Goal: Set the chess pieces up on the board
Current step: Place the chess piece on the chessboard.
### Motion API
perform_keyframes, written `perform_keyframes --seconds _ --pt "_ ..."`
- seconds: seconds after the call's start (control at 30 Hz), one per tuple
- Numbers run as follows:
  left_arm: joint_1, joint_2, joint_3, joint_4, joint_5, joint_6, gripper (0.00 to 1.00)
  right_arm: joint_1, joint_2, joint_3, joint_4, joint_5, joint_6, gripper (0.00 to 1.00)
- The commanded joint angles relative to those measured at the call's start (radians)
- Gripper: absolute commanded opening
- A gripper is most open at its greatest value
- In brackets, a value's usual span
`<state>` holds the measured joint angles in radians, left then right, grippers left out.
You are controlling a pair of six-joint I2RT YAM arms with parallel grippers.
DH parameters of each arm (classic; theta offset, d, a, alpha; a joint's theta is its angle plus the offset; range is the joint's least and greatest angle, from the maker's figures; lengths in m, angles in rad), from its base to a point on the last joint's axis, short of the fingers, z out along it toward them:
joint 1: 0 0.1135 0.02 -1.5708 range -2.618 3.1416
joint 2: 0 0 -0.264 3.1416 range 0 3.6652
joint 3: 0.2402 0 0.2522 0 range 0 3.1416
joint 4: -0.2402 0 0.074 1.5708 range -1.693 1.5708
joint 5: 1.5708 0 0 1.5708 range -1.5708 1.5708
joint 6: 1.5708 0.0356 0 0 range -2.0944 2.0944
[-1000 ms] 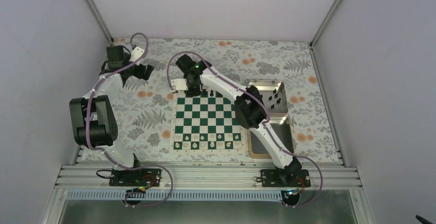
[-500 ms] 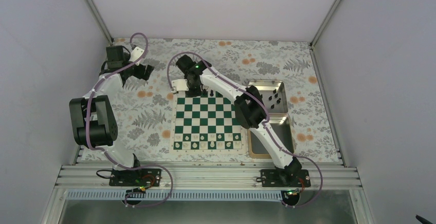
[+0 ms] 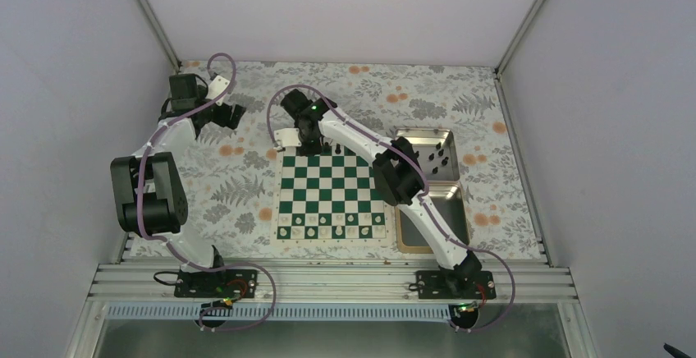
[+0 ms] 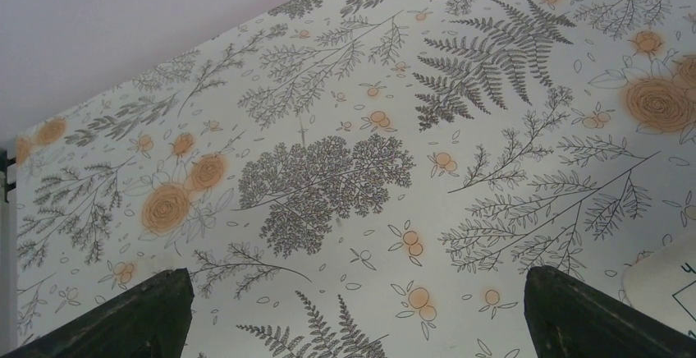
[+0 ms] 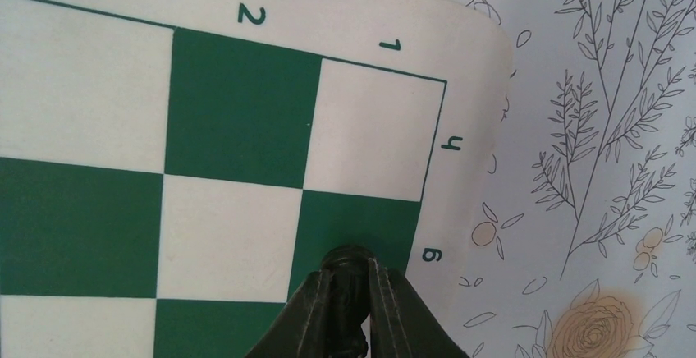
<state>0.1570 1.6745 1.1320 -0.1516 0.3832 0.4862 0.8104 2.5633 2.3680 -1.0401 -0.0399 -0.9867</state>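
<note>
The right gripper point(image 5: 351, 294) is seen closed on a small black chess piece point(image 5: 348, 259), whose rounded top shows between the two dark fingers. The piece is held over a dark green square in the edge column of the flat square chessboard of dark green and white checks point(image 5: 238, 103), next to the white corner square. Whether the piece touches the board cannot be told.

From above, the right arm is stretched across to the far left corner of the board, which lies on a cloth printed with grey ferns and orange flowers point(image 3: 369, 87). A row of small cream pieces point(image 3: 332, 231) is lined up along the near edge of the board, and at least one tiny black piece point(image 3: 338, 153) stands on the far row. Just right of the board two rectangular silver metal tins are set; several black pieces point(image 3: 437, 158) lie in the far tin point(image 3: 423, 133), while the near tin point(image 3: 451, 210) is partly covered by the arm.

The left gripper point(image 4: 353, 317) is held wide open above the cloth, well left of the board, with nothing between its fingers point(image 4: 156, 317).
</note>
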Motion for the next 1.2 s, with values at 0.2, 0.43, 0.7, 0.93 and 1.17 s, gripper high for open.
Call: perform_keyframes --seconds 0.2,0.43,0.7,0.93,1.17 --pt "0.009 -0.014 0.001 0.018 0.038 0.01 1.0 0.005 0.033 0.022 0.008 0.004 -0.023 0.13" --pt "0.011 -0.005 0.011 0.014 0.043 0.012 1.0 0.005 0.029 0.021 0.016 0.01 -0.013 0.15" --pt "0.01 -0.01 0.013 0.015 0.057 0.01 1.0 0.006 0.006 -0.008 0.044 0.014 -0.01 0.26" --pt "0.01 -0.015 0.01 0.014 0.056 0.01 1.0 0.003 -0.019 -0.007 0.052 0.021 -0.004 0.27" --pt "0.011 -0.021 0.034 -0.003 0.071 0.004 1.0 -0.008 -0.129 -0.006 -0.008 -0.002 0.048 0.3"
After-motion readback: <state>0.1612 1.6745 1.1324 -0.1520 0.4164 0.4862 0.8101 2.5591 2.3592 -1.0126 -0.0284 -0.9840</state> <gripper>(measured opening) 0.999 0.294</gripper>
